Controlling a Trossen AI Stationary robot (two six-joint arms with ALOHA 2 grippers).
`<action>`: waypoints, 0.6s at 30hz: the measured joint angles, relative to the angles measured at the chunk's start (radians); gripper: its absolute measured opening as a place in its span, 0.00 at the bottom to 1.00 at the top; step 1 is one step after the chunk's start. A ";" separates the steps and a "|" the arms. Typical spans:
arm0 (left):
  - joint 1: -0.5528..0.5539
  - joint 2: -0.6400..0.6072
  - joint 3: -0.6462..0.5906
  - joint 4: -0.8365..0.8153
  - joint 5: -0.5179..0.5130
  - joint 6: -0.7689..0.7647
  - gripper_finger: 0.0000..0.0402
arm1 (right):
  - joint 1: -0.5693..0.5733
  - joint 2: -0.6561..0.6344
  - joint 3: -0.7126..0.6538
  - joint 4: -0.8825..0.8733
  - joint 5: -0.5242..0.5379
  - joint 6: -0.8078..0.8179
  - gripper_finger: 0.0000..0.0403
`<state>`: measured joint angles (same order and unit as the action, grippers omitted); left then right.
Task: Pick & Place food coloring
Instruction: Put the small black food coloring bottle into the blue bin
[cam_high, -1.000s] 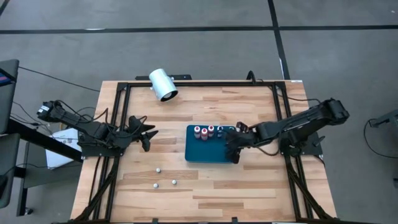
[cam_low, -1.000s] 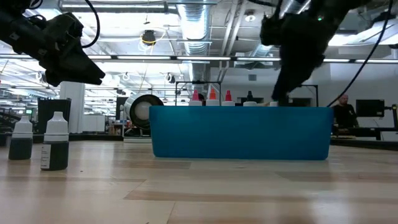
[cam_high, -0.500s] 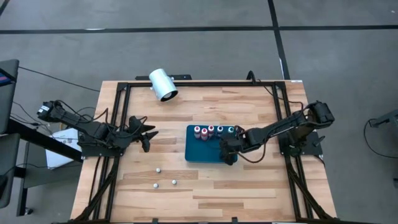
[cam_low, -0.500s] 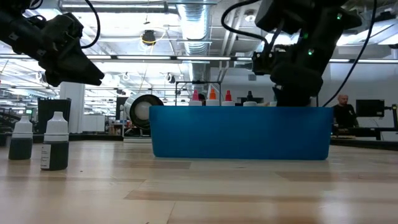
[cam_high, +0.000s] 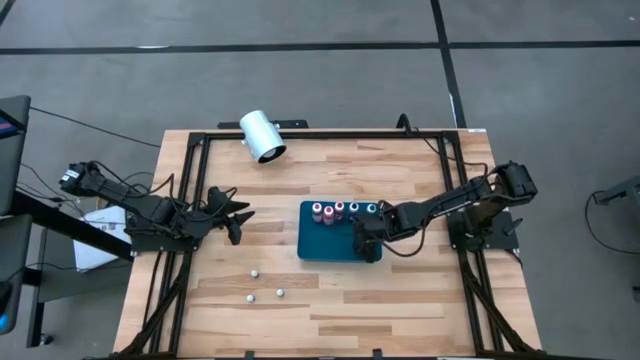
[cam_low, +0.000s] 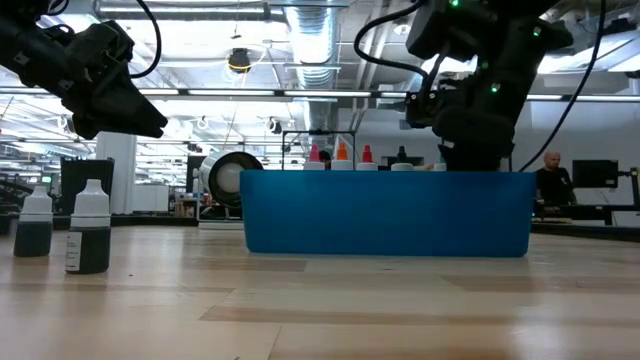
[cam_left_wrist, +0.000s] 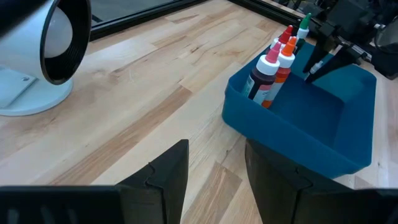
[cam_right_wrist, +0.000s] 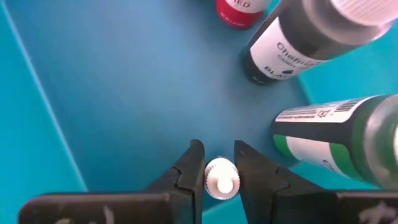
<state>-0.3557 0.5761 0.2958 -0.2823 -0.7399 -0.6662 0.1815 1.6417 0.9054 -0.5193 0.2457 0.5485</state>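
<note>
A blue tray (cam_high: 325, 243) sits mid-table. Several food coloring bottles (cam_high: 344, 209) stand in a row along its far wall, and their caps (cam_low: 342, 152) show above the rim in the low view. My right gripper (cam_right_wrist: 221, 169) is down inside the tray near its right end, shut on one more bottle's white cap (cam_right_wrist: 222, 178); the body below the cap is hidden. Three small bottles (cam_high: 255, 272) stand on the table nearer the front. My left gripper (cam_left_wrist: 214, 168) waits open at the table's left, above the wood. My right gripper pinches the bottle's white cap (cam_right_wrist: 222, 186) between its two fingers (cam_right_wrist: 194, 169). It comes from above, pointing steeply down into the tray. The cap hides the bottle's body, so I cannot tell whether its base rests on the tray floor.
A large white cylinder (cam_high: 262, 135) lies at the table's far edge, left of centre. A black and a green bottle (cam_right_wrist: 323, 140) stand close beside my right gripper in the tray. A black frame (cam_high: 190, 160) borders the table top.
My right gripper has gone down into the tray with the bottle and shifted a little toward the table's left, tipping more steeply downward. In the low view its fingers have sunk behind the tray's wall.
</note>
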 joint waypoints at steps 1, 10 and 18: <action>0.000 0.000 0.000 0.000 0.000 0.000 0.37 | -0.001 0.000 0.000 0.000 -0.008 -0.004 0.17; 0.000 0.000 0.000 -0.001 0.000 0.000 0.37 | -0.001 0.000 0.000 0.000 -0.019 -0.023 0.20; 0.000 0.000 0.000 -0.001 0.000 0.000 0.37 | -0.001 0.000 0.000 -0.001 -0.019 -0.025 0.20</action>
<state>-0.3557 0.5762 0.2958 -0.2829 -0.7399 -0.6662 0.1806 1.6417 0.9054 -0.5202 0.2264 0.5231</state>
